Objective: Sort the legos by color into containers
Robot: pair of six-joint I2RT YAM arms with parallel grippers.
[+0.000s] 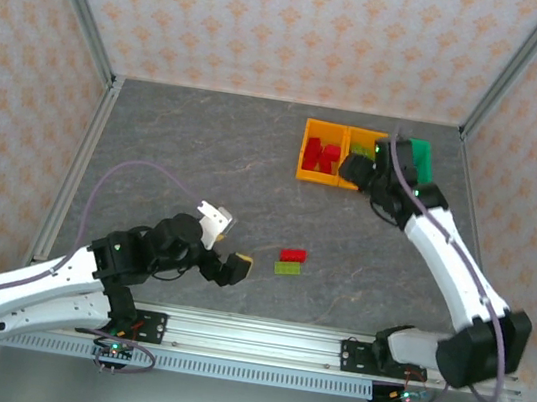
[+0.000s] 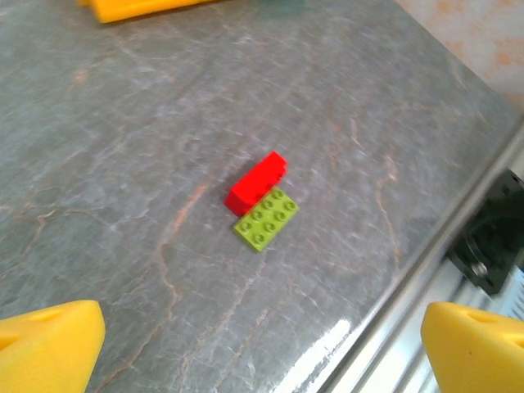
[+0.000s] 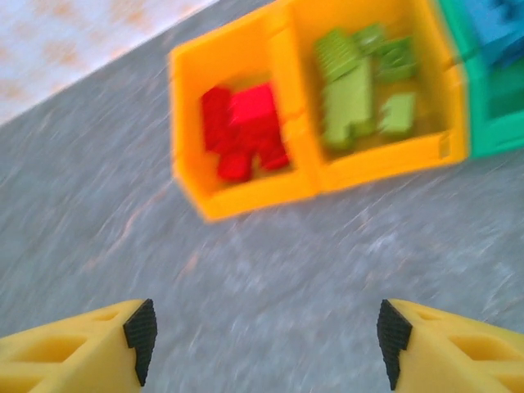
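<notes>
A red lego (image 1: pixel 292 256) (image 2: pixel 256 182) and a flat lime green lego (image 1: pixel 287 269) (image 2: pixel 266 217) lie touching on the table's near middle. My left gripper (image 1: pixel 230 266) (image 2: pixel 262 352) hovers open just left of them, nothing between its fingers. At the back right stand the containers: an orange bin (image 1: pixel 320 154) (image 3: pixel 237 131) of red legos, an orange bin (image 3: pixel 377 90) of green legos, and a green bin (image 1: pixel 418 159) (image 3: pixel 491 74) with blue legos. My right gripper (image 1: pixel 359 171) (image 3: pixel 266 344) is open and empty above the table, just in front of the bins; the view is blurred.
The grey stone-patterned table (image 1: pixel 202 171) is walled by patterned panels with metal corner posts (image 1: pixel 80 6). A metal rail (image 1: pixel 258 339) runs along the near edge, close to the loose legos.
</notes>
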